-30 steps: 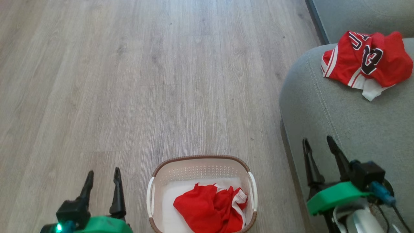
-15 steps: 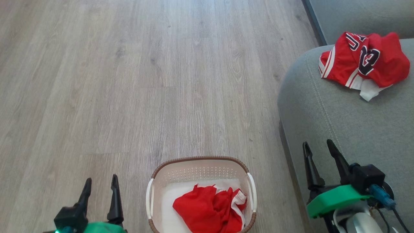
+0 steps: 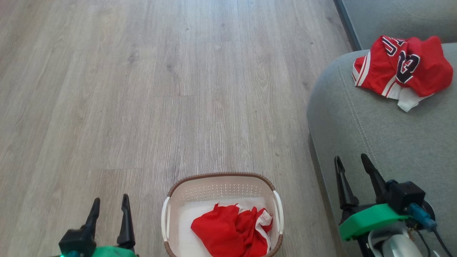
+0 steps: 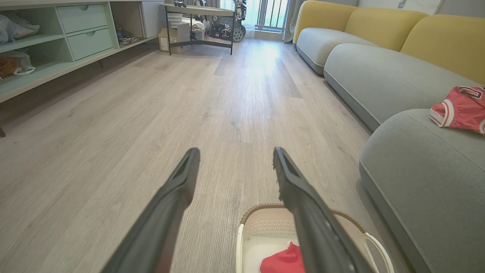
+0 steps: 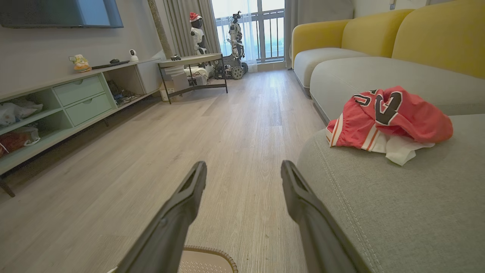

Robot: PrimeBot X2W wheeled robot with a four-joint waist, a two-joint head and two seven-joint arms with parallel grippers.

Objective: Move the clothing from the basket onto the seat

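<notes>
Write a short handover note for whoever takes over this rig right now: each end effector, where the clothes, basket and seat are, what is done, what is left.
Left end effector: open, empty, over the floor to the left of the basket.
Right end effector: open, empty, over the edge of the seat.
Done: the jersey lies crumpled on the seat.
Left: the shorts lie in the basket, which stands on the floor beside the seat; lift them onto the seat.

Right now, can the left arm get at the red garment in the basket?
Probably yes: the left gripper stands open and empty beside the basket; the red garment lies uncovered inside.
</notes>
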